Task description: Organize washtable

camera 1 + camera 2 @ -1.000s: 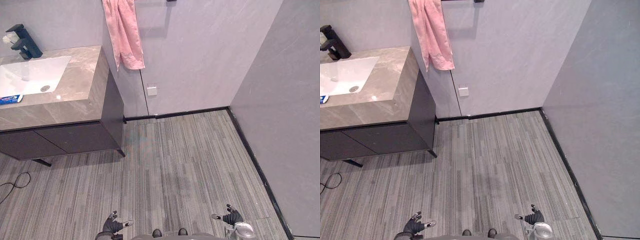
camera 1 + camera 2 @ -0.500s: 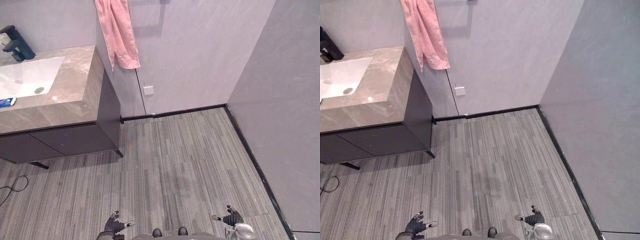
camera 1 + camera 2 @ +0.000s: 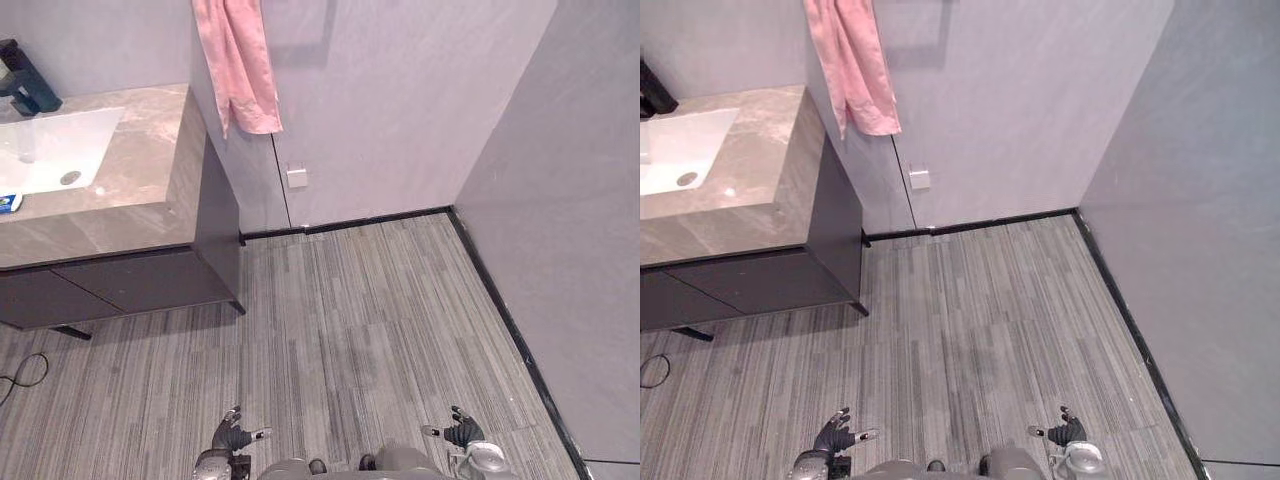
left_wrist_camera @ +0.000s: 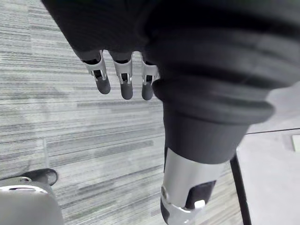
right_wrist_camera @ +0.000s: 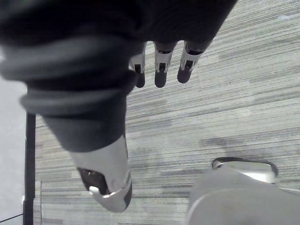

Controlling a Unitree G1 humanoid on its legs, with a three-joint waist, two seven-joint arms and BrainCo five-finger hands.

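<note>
We're well back from the washtable (image 3: pixel 140 190), off to our left. Job looks barely begun, w/ a small blue item (image 3: pixel 8 203) lying beside the sink (image 3: pixel 50 150). Left hand (image 3: pixel 232 437) & right hand (image 3: pixel 458 434) hang low, fingers loose, both empty.

A pink towel (image 3: pixel 240 65) is seen hung high on the pale grey back wall (image 3: pixel 400 100) at the upper left of the frame, its lower end bunched. A small white wall plate (image 3: pixel 297 178) is fixed below it, above a black skirting strip (image 3: pixel 370 221) that is run along the foot of the wall and carried down the right side under a darker grey side wall (image 3: pixel 580 230). The lower half of the frame is covered by grey striped flooring (image 3: pixel 350 320).
</note>
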